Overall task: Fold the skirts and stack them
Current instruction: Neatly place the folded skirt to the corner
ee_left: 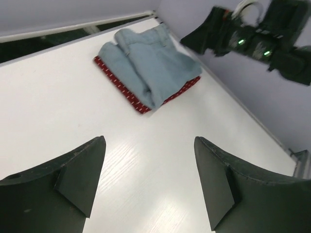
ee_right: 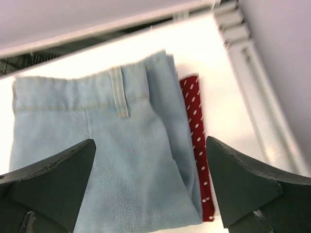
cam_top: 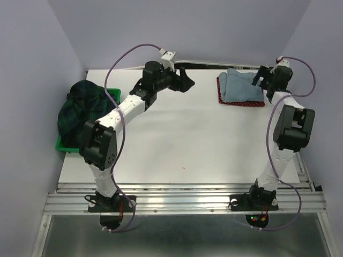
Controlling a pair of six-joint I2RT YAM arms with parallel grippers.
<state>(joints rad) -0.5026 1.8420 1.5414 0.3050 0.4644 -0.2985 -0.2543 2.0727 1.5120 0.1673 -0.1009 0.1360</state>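
Our open left gripper (ee_left: 149,141) and open right gripper (ee_right: 150,143) face the folded light blue-grey denim skirt (ee_right: 97,126), waistband pointing away from us, atop the red white-dotted skirt (ee_right: 194,121).

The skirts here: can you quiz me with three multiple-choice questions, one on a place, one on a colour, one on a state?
1. Where is the plaid skirt?
A on the floor
B heaped in the green bin
C draped over an arm

2. What colour is the skirt under the denim skirt?
A yellow
B black
C red with white dots

3. How is the right gripper?
A open, holding nothing
B shut on cloth
C out of sight

Answers:
1 B, it bulges over the bin's rim on the left.
2 C, the red skirt peeks out beneath the denim.
3 A, its jaws stand wide apart above the denim.
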